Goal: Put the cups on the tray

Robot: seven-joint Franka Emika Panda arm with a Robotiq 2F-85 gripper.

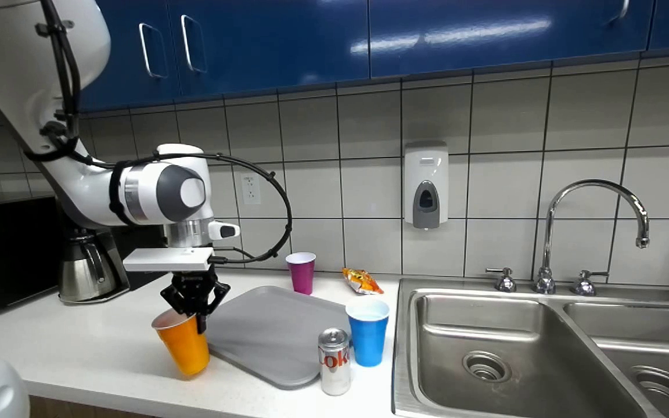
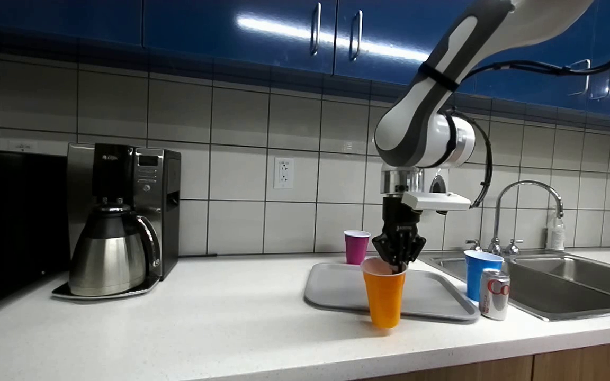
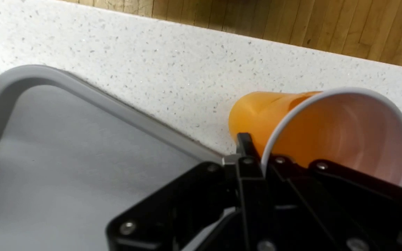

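Fingers (image 1: 201,323) pinch the wall of a tilted orange cup (image 1: 186,348), the tray (image 1: 270,331) just beside them; we cannot tell whether the cup touches the table (image 1: 108,354). We judge this the pick-up, with a lift and sideways carry onto the tray next. The blue cup (image 1: 368,335) and purple cup (image 1: 301,275) stand across it from the fingers.

The orange cup (image 1: 186,348) is held tilted by its rim beside the grey tray (image 1: 273,337); the blue cup (image 1: 368,338) and purple cup (image 1: 301,275) are stood upright nearby.
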